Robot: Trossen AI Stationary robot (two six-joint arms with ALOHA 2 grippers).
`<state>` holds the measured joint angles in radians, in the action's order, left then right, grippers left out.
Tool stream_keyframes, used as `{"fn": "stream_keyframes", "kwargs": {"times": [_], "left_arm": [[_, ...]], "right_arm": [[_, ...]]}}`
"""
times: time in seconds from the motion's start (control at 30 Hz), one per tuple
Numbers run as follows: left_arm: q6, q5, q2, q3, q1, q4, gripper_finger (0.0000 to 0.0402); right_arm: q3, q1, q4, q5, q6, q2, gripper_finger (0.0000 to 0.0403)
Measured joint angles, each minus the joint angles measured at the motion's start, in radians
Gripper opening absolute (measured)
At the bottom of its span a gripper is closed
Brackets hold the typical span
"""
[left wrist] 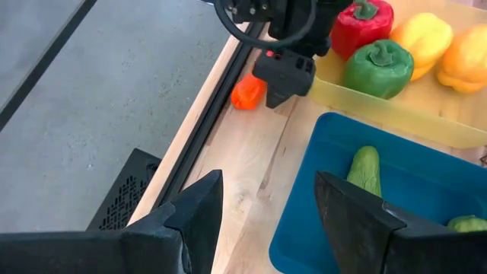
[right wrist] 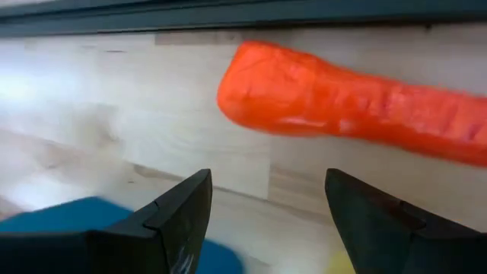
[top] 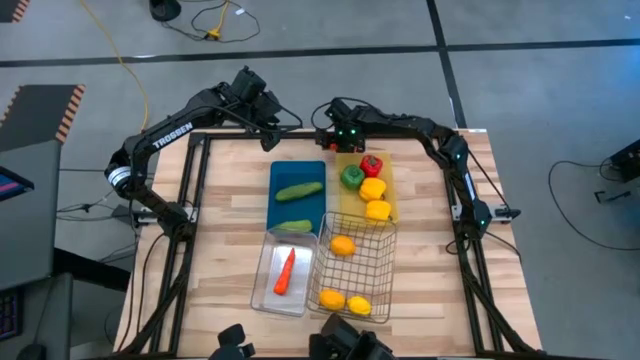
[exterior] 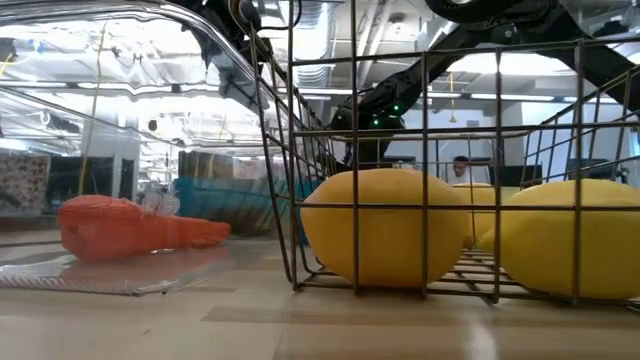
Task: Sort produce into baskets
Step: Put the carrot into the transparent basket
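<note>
Orange carrot (right wrist: 358,103) lies loose on the desk (top: 230,210) at the far edge, between blue tray (top: 297,172) and yellow tray (top: 388,180). My right gripper (right wrist: 262,221) hovers right above it, jaws wide, empty. Left gripper (left wrist: 266,221) waits far-left of the blue tray, jaws parted, empty.

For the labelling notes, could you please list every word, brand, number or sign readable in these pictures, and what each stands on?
"TROSSEN": white letters on the left arm, high view.
Nothing else reads: no print shows on the blue tray, the yellow tray, the clear bin or the wire basket; the room behind in the low view is too blurred.
</note>
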<state>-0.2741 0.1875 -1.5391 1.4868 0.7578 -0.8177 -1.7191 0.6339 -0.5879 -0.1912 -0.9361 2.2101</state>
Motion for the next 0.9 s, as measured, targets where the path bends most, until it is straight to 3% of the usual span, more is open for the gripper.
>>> {"fn": "stream_keyframes", "kwargs": {"times": [0.37, 0.57, 0.9], "left_arm": [[-0.011, 0.0, 0.0, 0.0, 0.0, 0.0, 0.0194], [-0.011, 0.0, 0.0, 0.0, 0.0, 0.0, 0.0194], [-0.005, 0.001, 0.0, 0.0, 0.0, -0.001, 0.0194]], "right_arm": [[0.0, -0.007, 0.076, -0.013, -0.12, 0.0, 0.0285], [0.0, -0.017, 0.173, 0.0, -0.379, 0.0, 0.0285], [-0.001, -0.04, 0.138, 0.09, -0.681, -0.003, 0.0286]]}}
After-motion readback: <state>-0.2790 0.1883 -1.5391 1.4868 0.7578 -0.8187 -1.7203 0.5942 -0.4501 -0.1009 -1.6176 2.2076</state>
